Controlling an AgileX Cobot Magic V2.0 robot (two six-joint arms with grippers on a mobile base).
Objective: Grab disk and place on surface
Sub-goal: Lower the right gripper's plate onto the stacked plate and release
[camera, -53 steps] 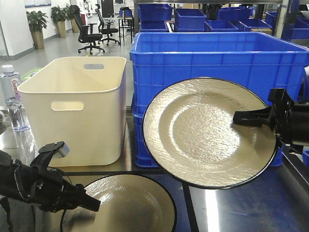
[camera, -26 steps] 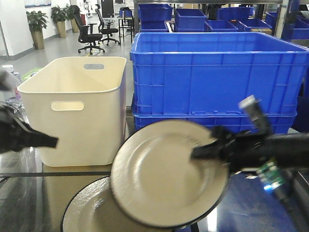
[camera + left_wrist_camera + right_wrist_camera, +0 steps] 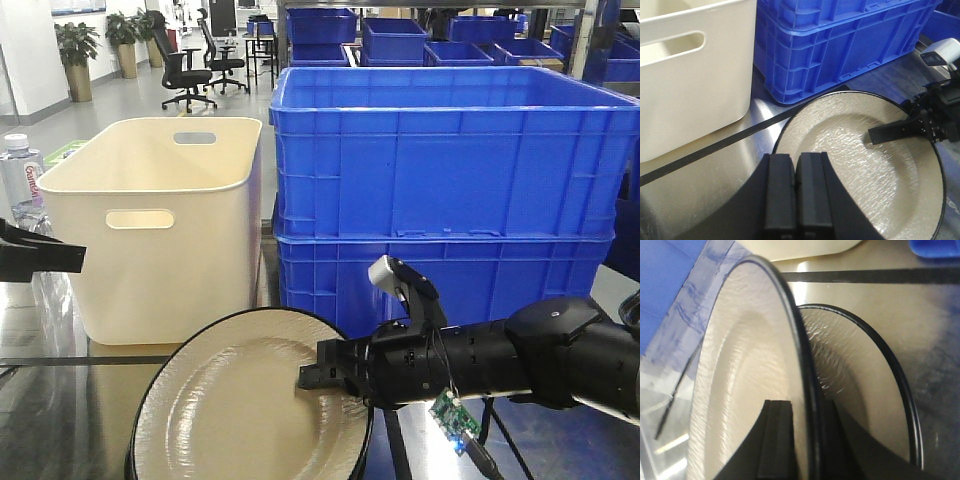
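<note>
A cream disk (image 3: 240, 410) with a black rim hangs low and tilted over the shiny steel surface (image 3: 60, 400). My right gripper (image 3: 320, 376) is shut on the disk's right edge, one finger on its face and one behind. The right wrist view shows the held disk (image 3: 740, 370) edge-on, with a second like disk (image 3: 860, 385) lying flat on the surface (image 3: 880, 295) just beneath it. My left gripper (image 3: 796, 165) is shut with nothing in it. At the far left of the front view the left gripper (image 3: 40, 258) sits apart from the disk.
A cream tub (image 3: 160, 230) stands at the back left and stacked blue crates (image 3: 440, 170) at the back right. A water bottle (image 3: 18, 170) is at the far left. A black tape line (image 3: 715, 147) crosses the steel top.
My right gripper has swung the disk from upright at mid-height on the right down and leftward, over the lying disk. The left arm drew back to the left.
</note>
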